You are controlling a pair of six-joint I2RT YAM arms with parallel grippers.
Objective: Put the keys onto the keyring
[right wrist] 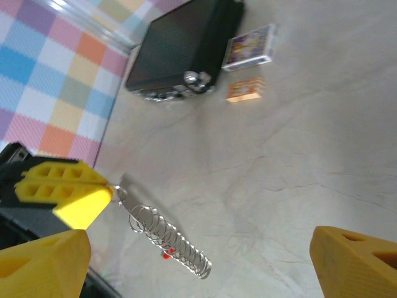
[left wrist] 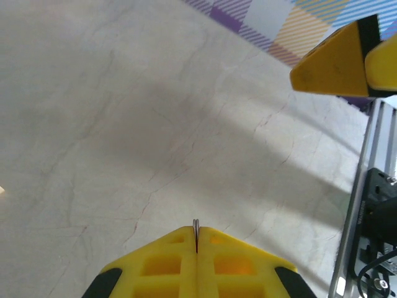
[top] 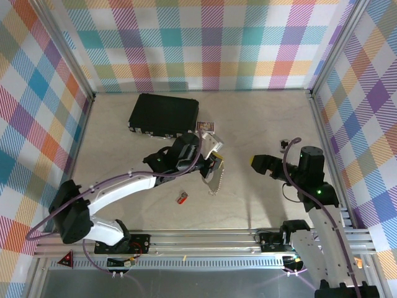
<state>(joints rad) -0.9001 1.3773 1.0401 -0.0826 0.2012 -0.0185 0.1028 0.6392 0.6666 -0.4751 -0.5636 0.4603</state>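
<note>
The keys (top: 214,180) are a string of thin silvery loops hanging above the table's middle. My left gripper (top: 215,162) is shut on their top end. In the left wrist view a thin metal edge (left wrist: 196,226) pokes out between the closed yellow fingertips (left wrist: 186,248). The right wrist view shows the keys (right wrist: 169,241) dangling from the left gripper's fingers (right wrist: 62,189). The keyring (top: 182,198), a small red tag, lies on the table left of and below the keys. My right gripper (top: 255,163) stands open to the right of the keys, apart from them and holding nothing.
A black case (top: 164,114) lies at the back of the table, with a small card box (top: 205,128) at its right end. A small tan block (right wrist: 245,90) sits near the card box. Checked walls close in the left, back and right sides.
</note>
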